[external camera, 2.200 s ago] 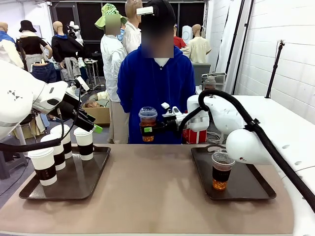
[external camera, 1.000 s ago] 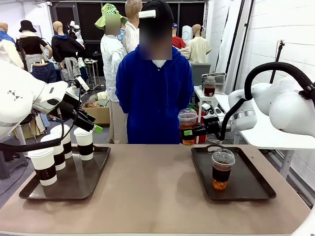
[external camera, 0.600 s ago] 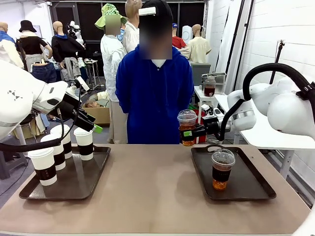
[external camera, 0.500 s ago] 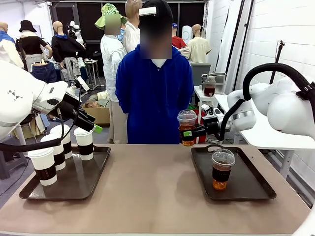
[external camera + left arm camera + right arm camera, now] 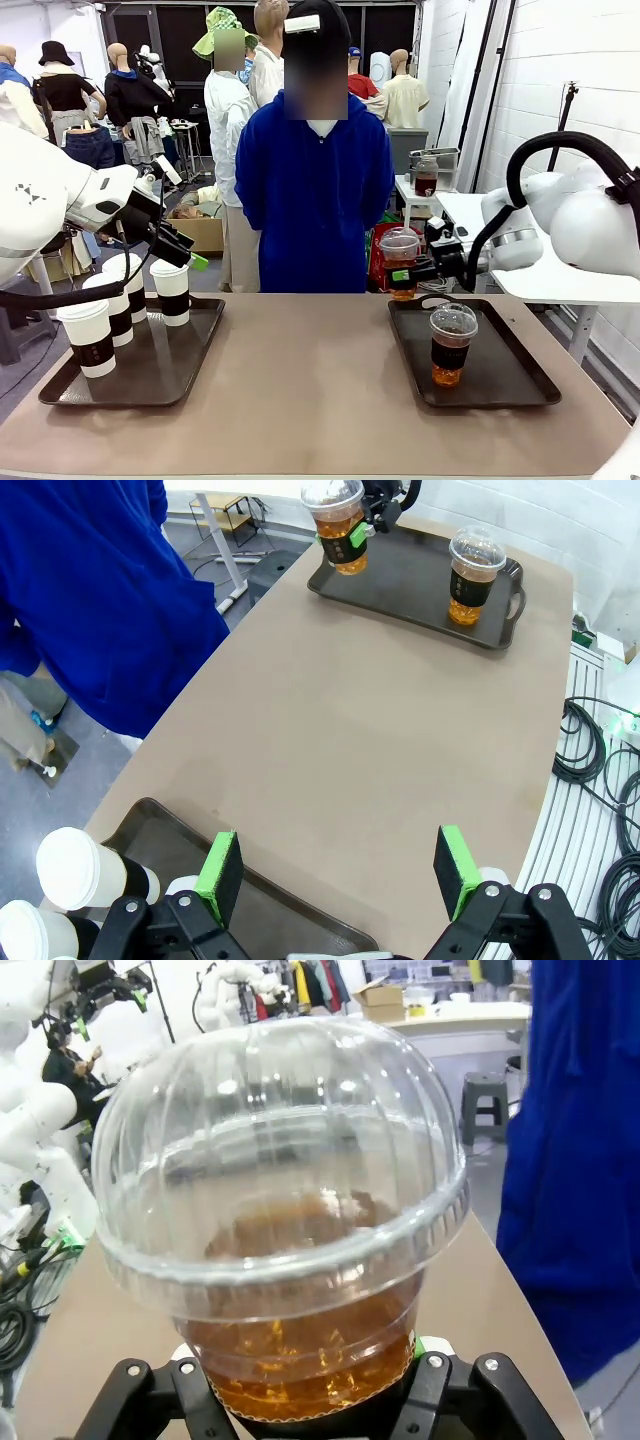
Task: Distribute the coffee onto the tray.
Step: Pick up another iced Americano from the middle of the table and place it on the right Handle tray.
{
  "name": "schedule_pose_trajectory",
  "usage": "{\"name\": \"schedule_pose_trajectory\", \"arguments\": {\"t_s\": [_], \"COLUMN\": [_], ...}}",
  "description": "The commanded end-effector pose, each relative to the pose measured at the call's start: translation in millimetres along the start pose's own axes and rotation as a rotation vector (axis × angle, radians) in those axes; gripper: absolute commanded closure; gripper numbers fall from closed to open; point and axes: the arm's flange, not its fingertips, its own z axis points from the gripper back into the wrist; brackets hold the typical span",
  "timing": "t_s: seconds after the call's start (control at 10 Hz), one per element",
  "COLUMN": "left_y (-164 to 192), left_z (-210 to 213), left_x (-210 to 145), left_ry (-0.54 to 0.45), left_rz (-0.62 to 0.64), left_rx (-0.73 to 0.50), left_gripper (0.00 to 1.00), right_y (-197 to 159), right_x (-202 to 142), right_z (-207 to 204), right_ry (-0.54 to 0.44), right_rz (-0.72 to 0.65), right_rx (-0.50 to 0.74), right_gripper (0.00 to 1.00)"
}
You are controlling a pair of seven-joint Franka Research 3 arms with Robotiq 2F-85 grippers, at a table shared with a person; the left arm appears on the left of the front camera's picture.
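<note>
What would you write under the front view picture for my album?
Right gripper carries a clear coffee cup over the right tray's far corner.

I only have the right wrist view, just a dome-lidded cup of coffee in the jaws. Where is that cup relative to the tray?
Observer: The right gripper holds the clear cup in the air at the right tray's far corner, on the person's side. It is not set down.
Operator: Anything on that tray?
Observer: One other clear cup stands upright near its middle, apart from yours.
Operator: And the left arm?
Observer: The left gripper hangs open over the left tray, where four white cups stand.
</note>
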Motion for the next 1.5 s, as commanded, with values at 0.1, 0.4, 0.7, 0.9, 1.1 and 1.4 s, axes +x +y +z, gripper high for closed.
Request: {"name": "schedule_pose_trajectory", "arguments": {"t_s": [0.1,0.4,0.7,0.9,1.1,1.4], "left_y": [3.2,3.2,3.2,3.2,3.2,3.2], "left_z": [-0.8,-0.8,-0.8,-0.8,-0.8,-0.8], "left_x": [-2.3,-2.3,-2.3,-2.3,-2.3,-2.3], "left_ry": [-0.011,-0.011,-0.011,-0.011,-0.011,-0.011], "left_rz": [-0.014,-0.014,-0.014,-0.014,-0.014,-0.014], "left_rx": [-0.016,-0.016,-0.016,-0.016,-0.016,-0.016], "left_gripper": [0.00,0.00,0.00,0.00,0.00,0.00], "right_y": [17.7,23.5,21.7,18.7,15.3,9.9], "right_x": [-22.9,-52.3,-70.9,-78.4,-86.8,-97.8], "right_z": [18.5,32.1,33.2,30.6,27.3,24.3], "right_ry": [-0.060,-0.090,-0.113,-0.114,-0.126,-0.126], "right_rz": [-0.001,0.012,0.035,0.070,0.056,0.055], "right_rx": [-0.055,-0.090,-0.089,-0.078,-0.070,-0.080], "right_gripper": [0.36,0.36,0.36,0.36,0.36,0.36]}}
